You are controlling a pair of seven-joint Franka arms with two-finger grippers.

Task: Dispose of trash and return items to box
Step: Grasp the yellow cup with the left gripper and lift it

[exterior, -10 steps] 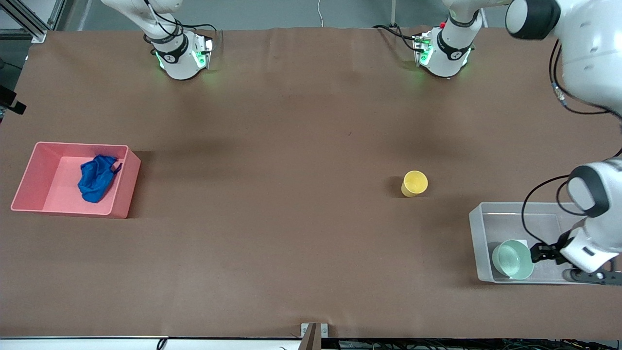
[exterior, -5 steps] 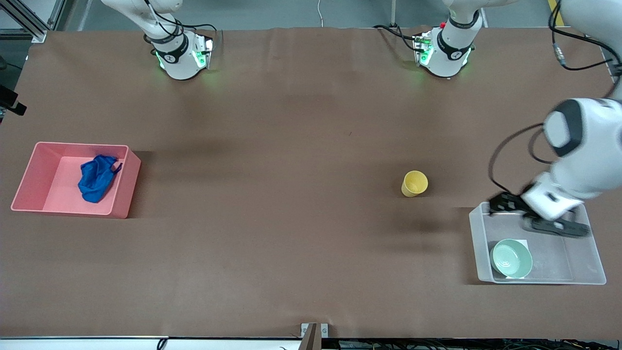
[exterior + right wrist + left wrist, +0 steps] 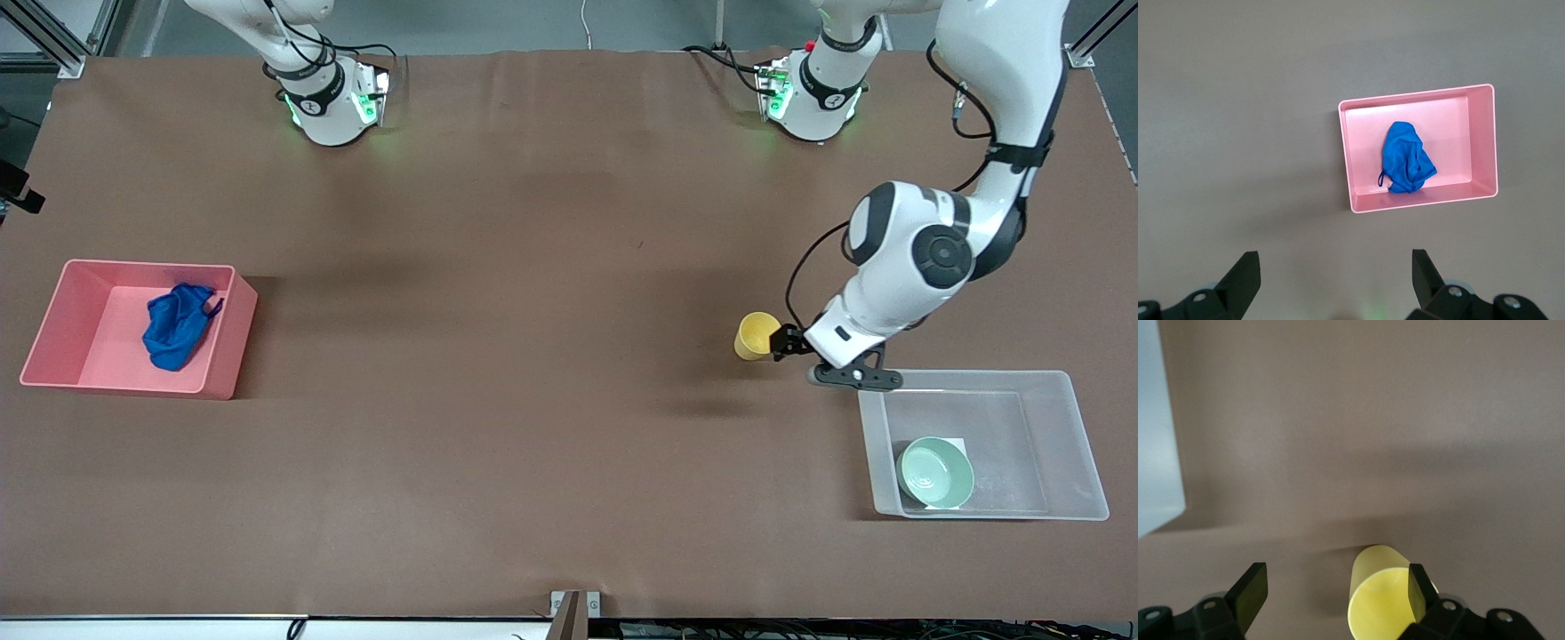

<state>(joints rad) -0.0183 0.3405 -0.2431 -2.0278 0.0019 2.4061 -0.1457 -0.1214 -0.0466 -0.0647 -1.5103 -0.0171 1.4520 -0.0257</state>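
Observation:
The yellow cup [image 3: 757, 335] stands upright on the table, also in the left wrist view [image 3: 1381, 603]. My left gripper [image 3: 788, 342] is open and still higher than the cup; one fingertip [image 3: 1419, 585] overlaps the cup's rim and the other stands clear of it. The mint-green bowl [image 3: 936, 474] sits in the clear box [image 3: 1049, 427]. The blue trash [image 3: 178, 324] lies in the pink bin [image 3: 227, 342], also in the right wrist view [image 3: 1406, 158]. My right gripper [image 3: 1337, 277] is open and empty, high over the table near the pink bin [image 3: 1481, 147]; that arm waits.
The box stands at the left arm's end of the table, nearer to the front camera than the cup; its corner shows in the left wrist view [image 3: 1158, 453]. The pink bin stands at the right arm's end. Brown cloth covers the table [image 3: 533, 400].
My left gripper has left the box, with the bowl staying inside, and has swung over to the yellow cup. The right arm has not moved.

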